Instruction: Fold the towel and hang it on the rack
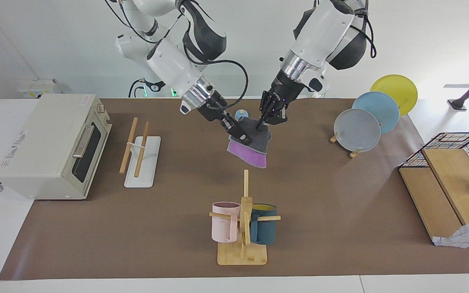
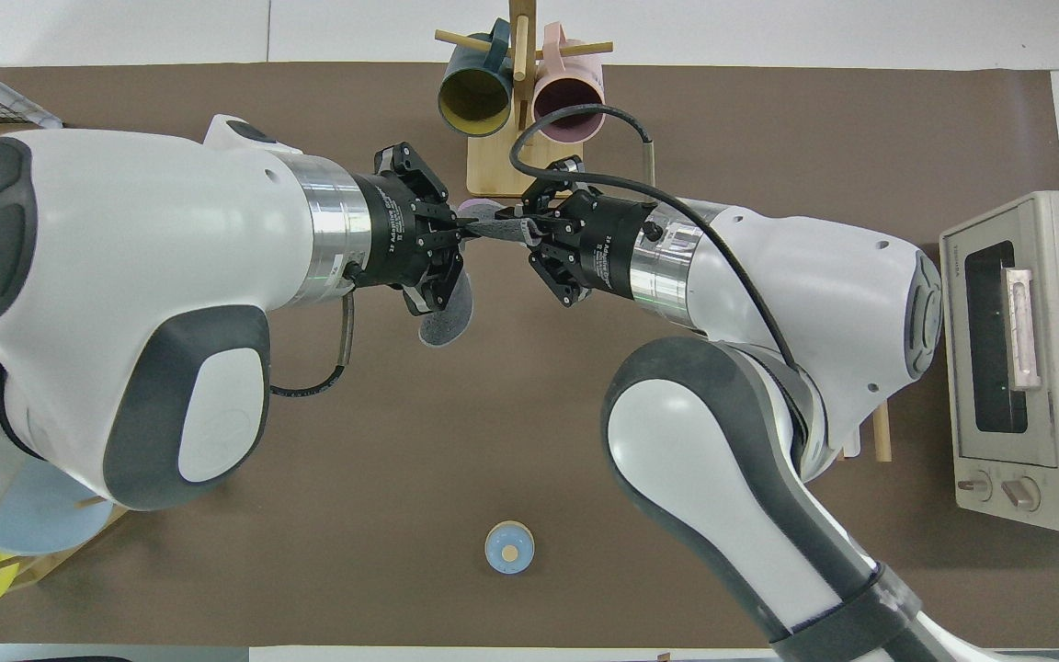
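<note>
The towel [image 1: 249, 152] hangs in the air over the middle of the table, dark grey face up and purple showing along its lower edge. My left gripper [image 1: 262, 125] is shut on one upper corner. My right gripper [image 1: 242, 138] is shut on the other upper corner, close beside it. In the overhead view the two grippers [image 2: 467, 232] [image 2: 522, 230] face each other with a strip of towel [image 2: 449, 317] between and below them. The rack [image 1: 141, 156], two wooden rods over a white base, stands toward the right arm's end of the table, beside the oven. In the overhead view only a rod end [image 2: 881, 443] shows.
A toaster oven [image 1: 51, 146] stands at the right arm's end. A wooden mug stand [image 1: 243, 228] with a pink and a blue mug stands farther from the robots than the towel. A plate stand with plates [image 1: 358, 130] and a wire basket on a wooden box [image 1: 450, 179] are at the left arm's end. A small blue round object [image 2: 508, 549] lies near the robots.
</note>
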